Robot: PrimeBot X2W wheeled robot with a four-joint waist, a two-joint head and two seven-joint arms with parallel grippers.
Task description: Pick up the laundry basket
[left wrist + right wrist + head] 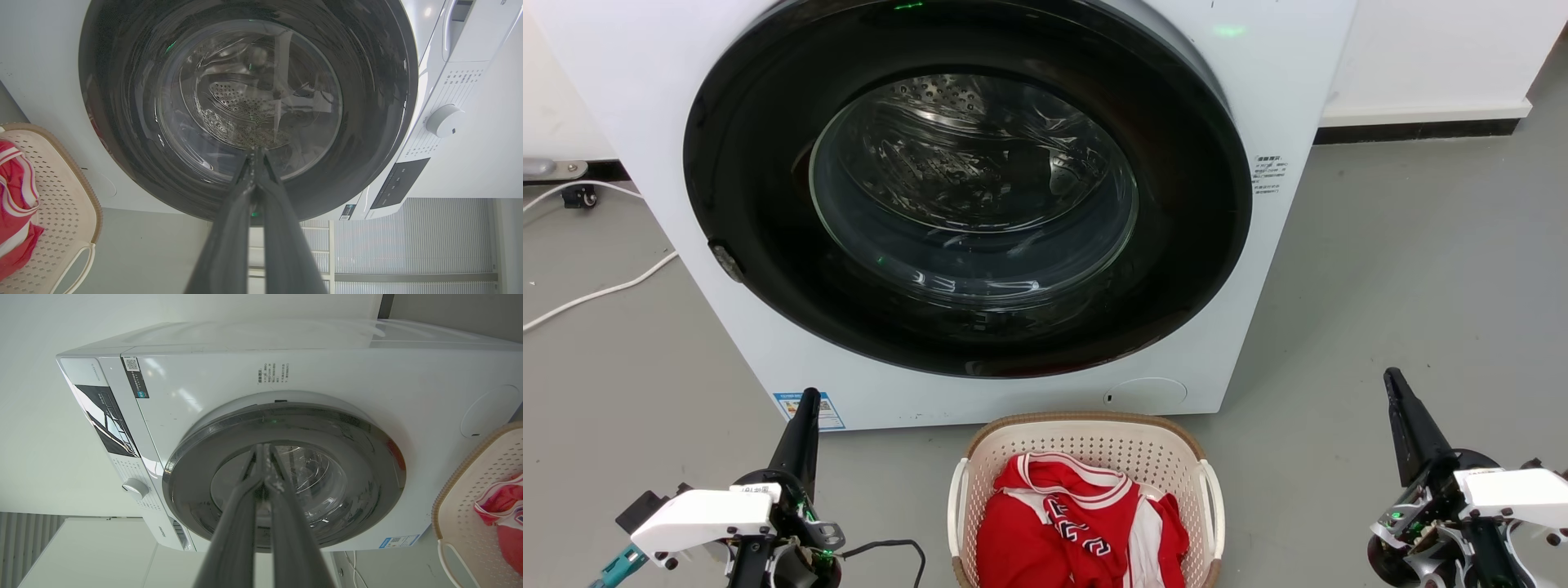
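Laundry basket [1094,447] is what we look for first, and we find it on the grey floor [1405,286] just in front of the washer [1258,286]. It stands upright below the washer's round dark door [968,188], its brown rim close to the base under a small round cover flap [1147,394]. A red and white garment [1045,531] lies crumpled inside and covers much of the bottom. The two white side handles, one on our left [956,506] and one on our right [1215,506], are bare.

Our left gripper [807,400] hangs in front of the washer's lower left corner, its tip just before a blue sticker [829,408]. The jaws are pressed together and hold nothing. In the left wrist view the gripper [255,152] points at the door glass, and the basket [61,192] lies off to one side. A thin black cable [890,545] loops over the floor between this arm and the basket's left handle.

Our right gripper [1393,380] hangs off the washer's right front corner, well apart from the basket, with open floor between them. Its jaws are also closed and empty. In the right wrist view the gripper [261,448] points at the door, and the basket [482,490] sits at the edge.

A white cord [596,290] trails over the floor to the left of the washer. To the right of the washer, a dark baseboard [1413,131] runs along the wall.
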